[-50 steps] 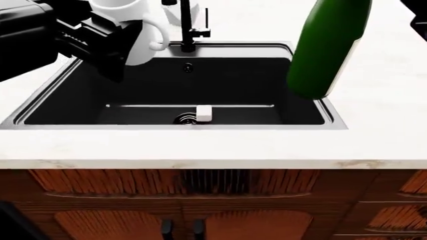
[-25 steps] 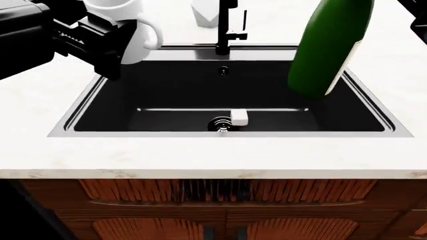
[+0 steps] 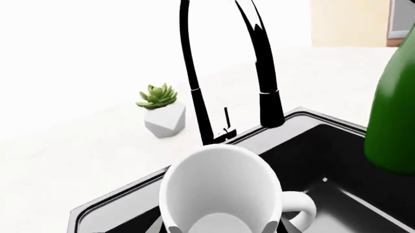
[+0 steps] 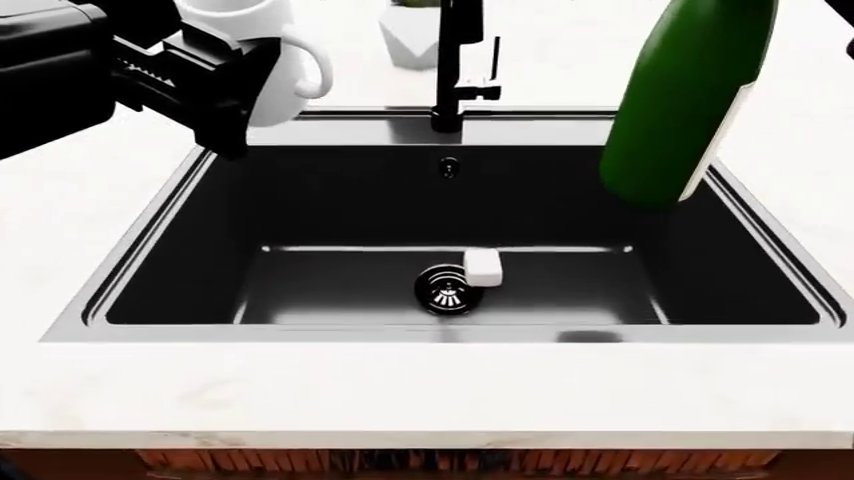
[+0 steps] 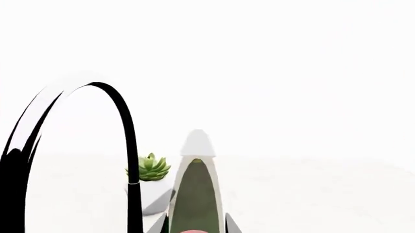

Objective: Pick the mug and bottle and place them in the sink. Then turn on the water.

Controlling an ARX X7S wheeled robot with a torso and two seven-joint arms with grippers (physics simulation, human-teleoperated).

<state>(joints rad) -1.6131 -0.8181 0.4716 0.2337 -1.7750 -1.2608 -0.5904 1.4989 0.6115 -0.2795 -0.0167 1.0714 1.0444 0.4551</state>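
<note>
My left gripper (image 4: 243, 80) is shut on the white mug (image 4: 267, 55) and holds it above the far left corner of the black sink (image 4: 127, 285). In the left wrist view the mug (image 3: 220, 189) fills the space between the gripper's (image 3: 220, 229) jaws, mouth towards the camera. The dark green bottle (image 4: 687, 100) hangs tilted above the sink's right side, its top out of the head view. In the right wrist view my right gripper (image 5: 194, 229) is shut on the bottle (image 5: 194, 194). No water runs from the black faucet (image 4: 458, 60).
A small white block (image 4: 482, 268) lies next to the chrome drain (image 4: 447, 288) on the basin floor. A white planter with a green plant (image 3: 162, 114) stands on the counter behind the faucet (image 3: 194, 82). White countertop (image 4: 400, 390) surrounds the sink.
The head view has moved closer and over the sink, which now sits lower and fuller in the picture. The bottle has shifted a little right. Both grippers keep their hold.
</note>
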